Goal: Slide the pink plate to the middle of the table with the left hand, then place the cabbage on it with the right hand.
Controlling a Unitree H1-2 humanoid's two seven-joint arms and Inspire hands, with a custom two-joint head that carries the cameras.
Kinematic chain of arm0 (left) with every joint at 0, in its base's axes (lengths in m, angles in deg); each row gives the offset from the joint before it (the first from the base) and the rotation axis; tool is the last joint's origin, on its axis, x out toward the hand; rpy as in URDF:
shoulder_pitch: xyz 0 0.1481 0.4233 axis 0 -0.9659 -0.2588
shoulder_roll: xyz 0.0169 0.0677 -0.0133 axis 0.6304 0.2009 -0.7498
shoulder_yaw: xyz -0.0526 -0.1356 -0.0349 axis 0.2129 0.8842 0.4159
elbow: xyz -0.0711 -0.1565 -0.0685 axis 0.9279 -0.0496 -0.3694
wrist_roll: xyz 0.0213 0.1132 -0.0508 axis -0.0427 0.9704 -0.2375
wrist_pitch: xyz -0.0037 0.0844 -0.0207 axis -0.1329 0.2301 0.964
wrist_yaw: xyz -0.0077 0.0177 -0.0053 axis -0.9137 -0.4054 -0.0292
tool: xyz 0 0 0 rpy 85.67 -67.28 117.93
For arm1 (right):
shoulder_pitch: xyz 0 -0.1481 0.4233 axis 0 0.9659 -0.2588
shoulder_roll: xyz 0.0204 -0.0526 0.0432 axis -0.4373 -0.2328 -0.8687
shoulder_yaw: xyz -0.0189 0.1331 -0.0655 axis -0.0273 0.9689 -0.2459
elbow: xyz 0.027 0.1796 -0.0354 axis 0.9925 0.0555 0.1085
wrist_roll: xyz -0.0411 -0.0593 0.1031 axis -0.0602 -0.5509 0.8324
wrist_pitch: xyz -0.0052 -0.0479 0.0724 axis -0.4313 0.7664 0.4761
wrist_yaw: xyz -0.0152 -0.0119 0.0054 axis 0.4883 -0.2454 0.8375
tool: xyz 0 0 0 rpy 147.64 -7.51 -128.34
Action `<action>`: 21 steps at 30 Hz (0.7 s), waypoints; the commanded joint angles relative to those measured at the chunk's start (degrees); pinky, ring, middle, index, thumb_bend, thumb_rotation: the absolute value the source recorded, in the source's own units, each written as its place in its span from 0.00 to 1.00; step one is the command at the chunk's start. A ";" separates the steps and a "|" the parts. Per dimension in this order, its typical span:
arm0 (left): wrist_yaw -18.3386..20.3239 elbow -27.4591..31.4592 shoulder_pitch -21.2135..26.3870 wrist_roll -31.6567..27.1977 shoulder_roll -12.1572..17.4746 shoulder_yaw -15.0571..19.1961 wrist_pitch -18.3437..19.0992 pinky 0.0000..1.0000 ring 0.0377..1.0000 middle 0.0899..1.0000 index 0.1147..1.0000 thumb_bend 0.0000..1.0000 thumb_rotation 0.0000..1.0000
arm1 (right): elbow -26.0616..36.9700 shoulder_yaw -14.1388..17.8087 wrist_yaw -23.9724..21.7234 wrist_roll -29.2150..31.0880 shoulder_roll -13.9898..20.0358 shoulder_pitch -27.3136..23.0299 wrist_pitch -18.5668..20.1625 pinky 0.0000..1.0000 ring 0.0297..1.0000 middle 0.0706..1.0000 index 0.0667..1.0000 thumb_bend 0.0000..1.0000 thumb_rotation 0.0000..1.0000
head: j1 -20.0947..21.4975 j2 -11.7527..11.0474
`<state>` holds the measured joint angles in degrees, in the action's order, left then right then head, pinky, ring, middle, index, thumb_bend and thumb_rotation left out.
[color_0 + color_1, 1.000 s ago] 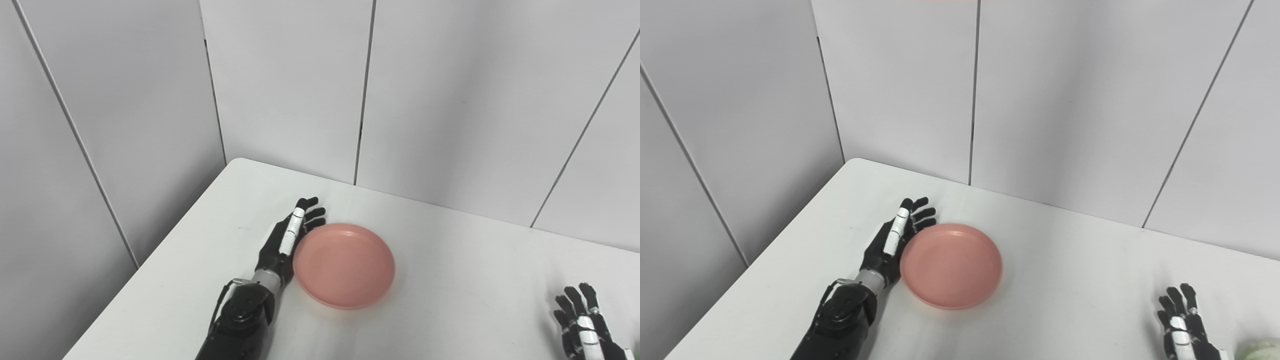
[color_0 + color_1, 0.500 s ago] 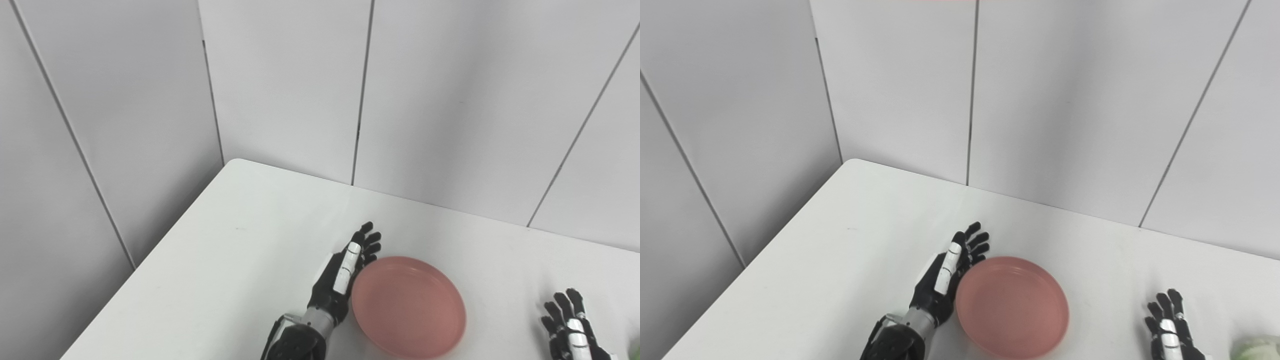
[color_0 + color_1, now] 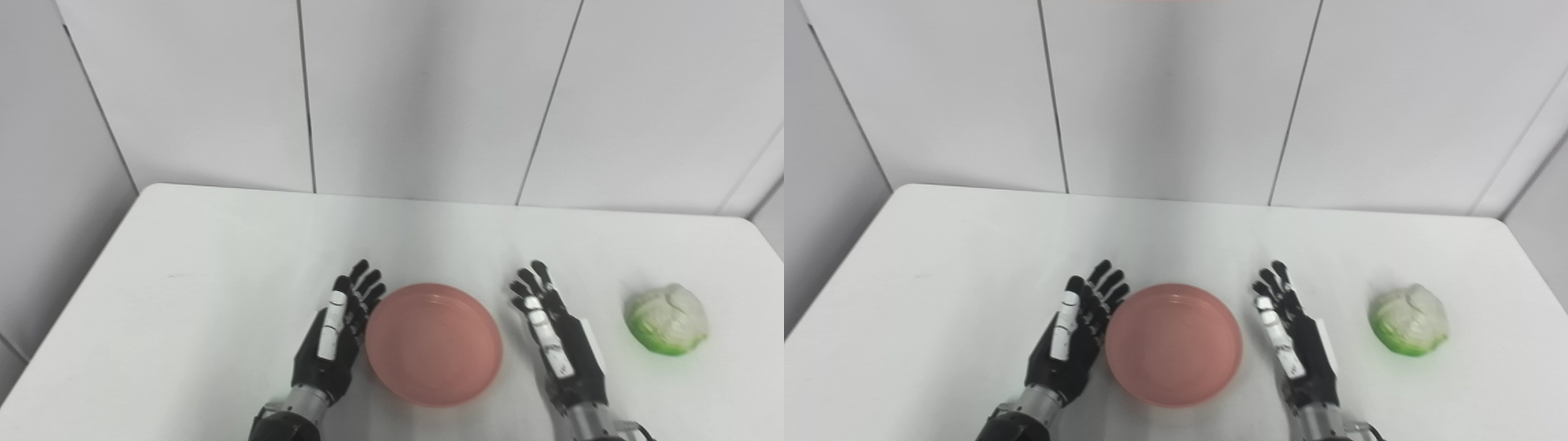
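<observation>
The plate (image 3: 434, 343) in the lower middle of the frame is a plain salmon pink all over, with no pattern, a shade darker along its inner wall. The cabbage (image 3: 666, 318) at the lower right is pale whitish on top and turns bright green along its lower edge. Both hands are black with white strips along the fingers: the left hand (image 3: 334, 331) at the lower left of the plate, the right hand (image 3: 557, 343) at its lower right, each with a silver-grey wrist. The table (image 3: 202, 263) is plain white. The wall panels (image 3: 422, 92) across the upper frame are light grey, divided by thin dark seams.
</observation>
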<state>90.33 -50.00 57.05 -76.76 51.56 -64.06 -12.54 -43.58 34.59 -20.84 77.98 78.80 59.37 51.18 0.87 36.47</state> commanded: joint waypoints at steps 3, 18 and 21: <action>1.68 1.48 -1.06 -0.06 0.79 -0.53 0.41 0.99 0.97 0.97 0.95 0.73 0.86 | 2.97 -0.51 1.13 -0.94 -1.03 -0.96 0.90 0.91 0.89 0.92 0.95 0.65 0.70 | 2.94 1.17; 1.08 2.83 1.08 -1.70 2.13 3.10 1.80 1.00 0.98 0.98 0.96 0.74 0.85 | 3.93 1.18 3.89 -6.61 2.20 -4.13 -2.09 0.95 0.91 0.90 0.95 0.67 0.73 | 5.57 2.59; 0.27 1.93 1.87 -1.15 1.72 4.29 0.90 1.00 0.98 0.99 0.97 0.76 0.84 | 1.34 4.41 5.56 -7.76 5.14 -5.83 -6.29 0.94 0.89 0.89 0.94 0.68 0.69 | 4.24 2.53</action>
<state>91.07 -48.15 57.24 -78.16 54.01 -59.85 -10.05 -42.68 37.87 -16.48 71.10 82.44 55.34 50.11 6.06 39.11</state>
